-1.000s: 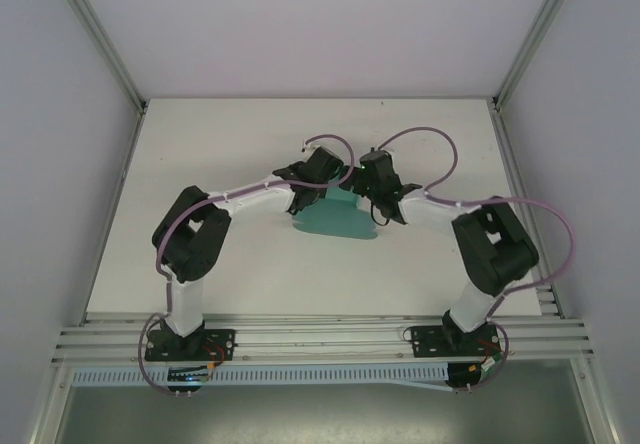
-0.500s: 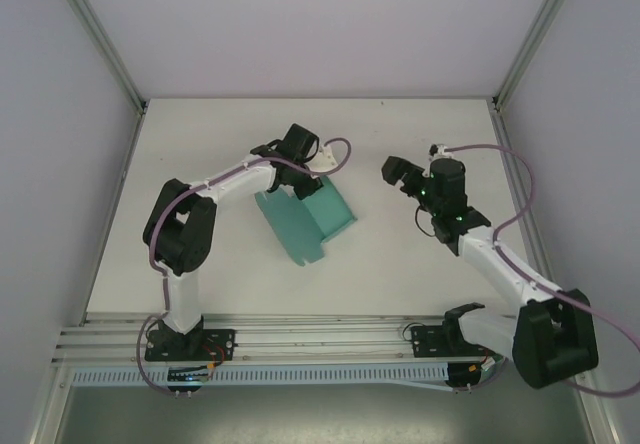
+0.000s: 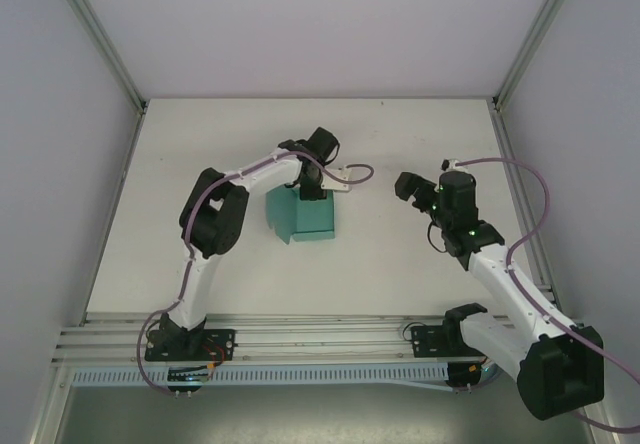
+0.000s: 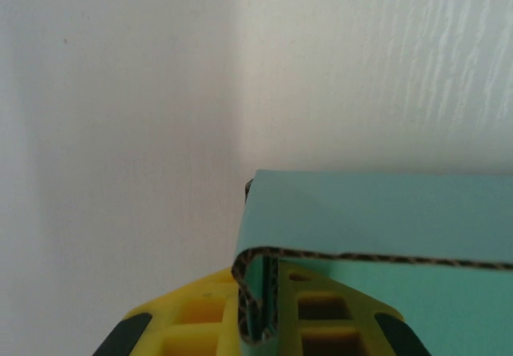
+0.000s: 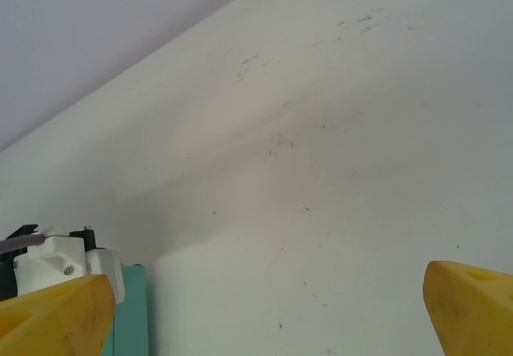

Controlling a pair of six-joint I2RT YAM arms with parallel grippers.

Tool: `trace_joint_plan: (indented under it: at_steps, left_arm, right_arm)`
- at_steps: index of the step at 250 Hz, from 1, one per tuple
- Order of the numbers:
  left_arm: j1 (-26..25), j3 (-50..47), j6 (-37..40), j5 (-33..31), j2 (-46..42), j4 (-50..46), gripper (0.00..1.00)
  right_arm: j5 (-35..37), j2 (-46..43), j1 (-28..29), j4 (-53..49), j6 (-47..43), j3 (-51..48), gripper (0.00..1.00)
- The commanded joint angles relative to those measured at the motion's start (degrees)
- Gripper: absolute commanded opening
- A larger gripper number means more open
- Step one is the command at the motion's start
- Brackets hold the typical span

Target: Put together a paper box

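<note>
The paper box (image 3: pixel 303 217) is teal-green card, partly folded, on the white table left of centre. My left gripper (image 3: pixel 316 182) stands at its far edge. In the left wrist view the yellow fingers (image 4: pixel 200 320) are shut on a doubled-over fold of the paper box (image 4: pixel 385 212), whose corrugated edge runs between them at my left gripper (image 4: pixel 260 296). My right gripper (image 3: pixel 407 186) is open to the right of the box and apart from it. In the right wrist view its yellow fingertips (image 5: pixel 56 316) stand wide apart over bare table, with a strip of the paper box (image 5: pixel 132 316) at the lower left.
The table (image 3: pixel 400 264) is white with a few small marks. Aluminium rails (image 3: pixel 320 339) run along its near edge and metal frame posts (image 3: pixel 95 29) rise at the back corners. The left arm's white wrist part (image 5: pixel 56 264) is visible in the right wrist view.
A second ago both grippers met at the box. The right gripper has let go and drawn back to the right. The left gripper has turned the box.
</note>
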Motion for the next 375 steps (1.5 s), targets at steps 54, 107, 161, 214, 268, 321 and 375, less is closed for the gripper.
trace_joint_plan:
  at_steps: [54,107,161,214,268,321,375]
  left_arm:
    - [-1.06,-3.04,2.61,-4.07,2.70,4.77,0.28]
    - [-1.33,2.42,1.33,0.37,-0.66,0.22,0.57]
    - [-1.82,3.64,0.55,6.48,-6.57,-1.55,0.62]
    - [-1.56,0.43,1.06,8.51,-9.60,1.33,0.65]
    - [0.96,11.61,0.59,7.59,-1.36,-7.10,0.55]
    - [1.31,9.85,4.81,6.58,1.58,-7.35,0.49]
    - [2.06,10.28,7.14,5.95,4.62,-3.35,0.39]
  right_arm:
    - [-1.03,3.20,-0.74,-1.12,-1.13,0.77,0.99]
    - [-3.30,4.17,-0.87,0.36,-1.77,0.71,0.99]
    - [-8.62,5.97,-0.94,1.10,-6.38,2.31,0.99]
    - [-13.19,11.43,-0.89,-0.36,-8.65,6.07,0.98]
    - [-14.84,11.93,-0.89,0.60,-7.03,4.11,0.98]
    - [-14.86,11.45,-0.93,-0.58,-7.62,4.15,0.98]
    - [-16.16,13.37,-0.89,-2.44,-8.19,5.60,0.98]
